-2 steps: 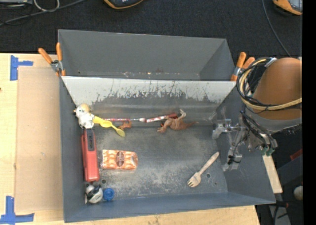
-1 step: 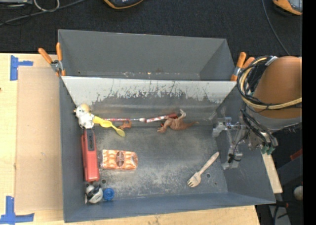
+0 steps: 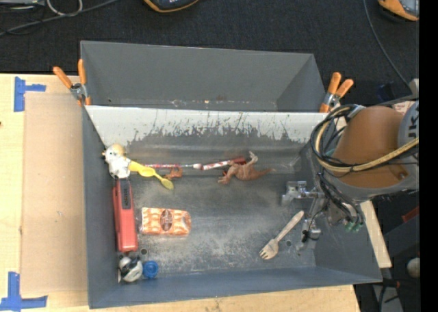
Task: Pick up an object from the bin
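Note:
My gripper (image 3: 304, 213) is low in the bin's right part, with one metal finger (image 3: 295, 193) farther back and the other (image 3: 311, 234) nearer the front. The fingers stand open. A pale wooden fork (image 3: 279, 237) lies slantwise on the floor, its tines toward the front left. The upper end of its handle reaches into the gap between my fingers. A brown toy lizard (image 3: 239, 171) lies to the left, by the back wall.
A red-and-white striped stick (image 3: 198, 165), a white-and-yellow toy (image 3: 116, 160) and a yellow spoon (image 3: 154, 175) lie along the back left. A long red thing (image 3: 124, 218), an orange packet (image 3: 164, 222), a black-and-white ball (image 3: 130, 269) and a blue cap (image 3: 150, 269) sit at the left.

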Controlling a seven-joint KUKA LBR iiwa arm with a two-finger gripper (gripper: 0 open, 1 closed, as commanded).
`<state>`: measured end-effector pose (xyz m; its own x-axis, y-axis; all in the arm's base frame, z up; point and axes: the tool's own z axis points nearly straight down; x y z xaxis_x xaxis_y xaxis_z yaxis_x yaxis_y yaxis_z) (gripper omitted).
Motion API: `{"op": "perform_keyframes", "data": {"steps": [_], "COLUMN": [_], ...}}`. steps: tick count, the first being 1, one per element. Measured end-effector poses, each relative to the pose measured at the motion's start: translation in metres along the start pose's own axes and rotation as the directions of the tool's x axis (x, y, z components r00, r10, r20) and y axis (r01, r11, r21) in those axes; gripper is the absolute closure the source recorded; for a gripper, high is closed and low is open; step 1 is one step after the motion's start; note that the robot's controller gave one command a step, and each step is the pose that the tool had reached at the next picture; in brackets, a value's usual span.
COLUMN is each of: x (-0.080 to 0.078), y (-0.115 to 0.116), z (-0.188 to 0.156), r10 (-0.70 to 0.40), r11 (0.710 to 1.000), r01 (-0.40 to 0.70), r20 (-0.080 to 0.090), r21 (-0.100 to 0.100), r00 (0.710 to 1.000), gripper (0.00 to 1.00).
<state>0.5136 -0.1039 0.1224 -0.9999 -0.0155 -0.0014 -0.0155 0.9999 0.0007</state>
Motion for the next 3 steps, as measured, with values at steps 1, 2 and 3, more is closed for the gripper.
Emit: {"op": "perform_keyframes", "data": {"steps": [1, 2, 3], "x": [0.008, 0.013, 0.013], "y": [0.047, 0.068, 0.068], "z": [0.054, 0.052, 0.052], "r10": [-0.119, -0.064, -0.064], "r11": [0.993, 0.998, 0.998], "r01": [0.119, 0.064, 0.064], "r20": [0.005, -0.002, -0.002], "r21": [0.002, 0.002, 0.002], "r00": [0.993, 0.998, 0.998], "gripper": [0.0, 1.0, 1.0]}}
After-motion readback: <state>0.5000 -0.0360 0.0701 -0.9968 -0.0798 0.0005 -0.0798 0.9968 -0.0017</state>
